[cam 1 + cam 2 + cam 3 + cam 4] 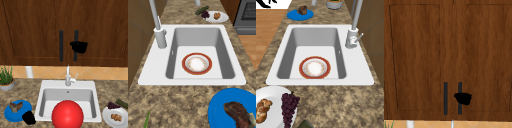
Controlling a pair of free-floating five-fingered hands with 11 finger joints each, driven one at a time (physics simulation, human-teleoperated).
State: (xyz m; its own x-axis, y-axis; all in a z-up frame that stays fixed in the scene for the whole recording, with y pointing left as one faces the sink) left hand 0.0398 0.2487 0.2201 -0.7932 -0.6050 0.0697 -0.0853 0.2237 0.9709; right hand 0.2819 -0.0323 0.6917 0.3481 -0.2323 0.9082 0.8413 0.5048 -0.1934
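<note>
My right hand [79,46] is up at the wooden wall cabinet, curled round the right door's black vertical handle [75,56]. The upper view has the same hand [464,98] on that handle [460,86], with the left door's handle [445,97] just beside it. Both doors look closed. My left hand [28,117] hangs low at the front left, next to a blue plate [8,115] that carries a piece of meat [16,106]. A white dish [67,114] with a red rim [197,63] sits in the white sink [67,83].
The faucet [67,77] stands at the sink's back rim. On the right counter a white plate [107,118] holds bread [116,117] and grapes [113,105], with a cucumber [122,103] behind. A potted plant [6,78] stands at the back left.
</note>
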